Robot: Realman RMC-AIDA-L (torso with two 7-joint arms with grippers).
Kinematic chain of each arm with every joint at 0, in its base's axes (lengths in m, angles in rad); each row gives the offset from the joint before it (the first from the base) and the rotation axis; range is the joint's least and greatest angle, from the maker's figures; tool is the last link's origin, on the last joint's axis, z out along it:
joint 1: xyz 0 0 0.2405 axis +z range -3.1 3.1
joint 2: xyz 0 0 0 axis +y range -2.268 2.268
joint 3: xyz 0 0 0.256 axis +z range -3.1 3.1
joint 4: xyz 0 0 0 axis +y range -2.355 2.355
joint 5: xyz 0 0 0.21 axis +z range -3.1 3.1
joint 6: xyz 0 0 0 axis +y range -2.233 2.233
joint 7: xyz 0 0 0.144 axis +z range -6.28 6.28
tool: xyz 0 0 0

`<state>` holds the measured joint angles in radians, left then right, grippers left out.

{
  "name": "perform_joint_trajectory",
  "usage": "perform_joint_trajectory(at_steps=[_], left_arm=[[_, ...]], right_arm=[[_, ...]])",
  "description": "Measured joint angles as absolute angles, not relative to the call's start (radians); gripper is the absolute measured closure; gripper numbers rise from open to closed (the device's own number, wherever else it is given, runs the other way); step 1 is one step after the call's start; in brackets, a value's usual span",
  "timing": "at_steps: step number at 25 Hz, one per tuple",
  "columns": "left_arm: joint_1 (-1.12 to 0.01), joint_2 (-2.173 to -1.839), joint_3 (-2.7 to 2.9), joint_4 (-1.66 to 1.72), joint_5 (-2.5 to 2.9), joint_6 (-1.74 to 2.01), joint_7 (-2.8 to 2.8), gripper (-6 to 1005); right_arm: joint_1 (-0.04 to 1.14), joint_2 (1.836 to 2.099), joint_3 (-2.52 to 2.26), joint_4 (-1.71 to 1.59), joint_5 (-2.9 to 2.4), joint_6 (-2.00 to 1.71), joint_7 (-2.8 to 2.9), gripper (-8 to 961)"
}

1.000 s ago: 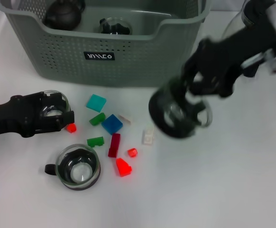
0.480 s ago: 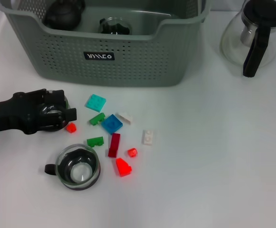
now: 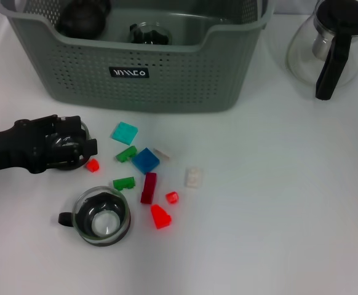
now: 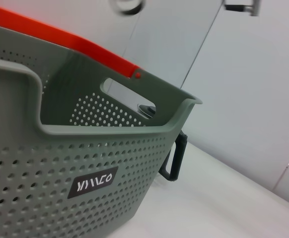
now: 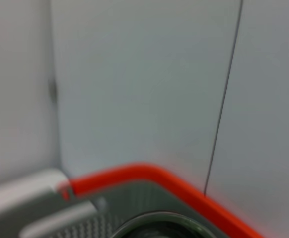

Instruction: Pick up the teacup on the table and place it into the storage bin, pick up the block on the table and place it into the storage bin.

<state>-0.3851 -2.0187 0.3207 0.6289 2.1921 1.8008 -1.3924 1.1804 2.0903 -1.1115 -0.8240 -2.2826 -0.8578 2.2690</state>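
Observation:
My left gripper (image 3: 74, 145) lies low at the table's left, its black fingers closed around a glass teacup (image 3: 64, 146). A second glass teacup (image 3: 102, 216) with a black handle stands in front of it, free. Loose blocks lie between them and the middle: a small red one (image 3: 92, 165) just beside the gripper, a blue one (image 3: 145, 160), a teal one (image 3: 124, 133), a dark red one (image 3: 148, 187), a white one (image 3: 193, 177). The grey-green storage bin (image 3: 167, 80) stands at the back; it also shows in the left wrist view (image 4: 60, 163). My right gripper is out of the head view.
A glass teapot (image 3: 326, 43) with a black handle stands at the back right. Inside the bin lie a glass cup (image 3: 148, 34) and a dark round object (image 3: 80, 18). The right wrist view shows the bin's orange rim (image 5: 149, 173) and a dark round rim (image 5: 157, 220).
My right arm, which carried a teacup over the table one second ago, has left the head view. My left gripper has stayed in place with its teacup.

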Motion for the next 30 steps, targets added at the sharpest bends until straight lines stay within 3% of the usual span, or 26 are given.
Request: perform_joint_trajectory(at_steps=[5, 9, 30], left_arm=[[-0.385, -2.020, 0.321, 0.629, 2.192, 1.801, -1.393, 156], [-0.385, -2.020, 0.321, 0.629, 2.192, 1.801, -1.393, 156], [-0.382, -2.028, 0.321, 0.629, 2.200, 1.799, -1.388, 157]], right_arm=[[1.335, 2.103, -1.207, -0.562, -2.472, -0.676, 2.307, 896], [1.364, 2.105, -1.271, -0.461, -2.492, -0.590, 2.307, 896], [1.347, 2.102, -1.336, -0.342, -2.520, -0.591, 2.309, 896]])
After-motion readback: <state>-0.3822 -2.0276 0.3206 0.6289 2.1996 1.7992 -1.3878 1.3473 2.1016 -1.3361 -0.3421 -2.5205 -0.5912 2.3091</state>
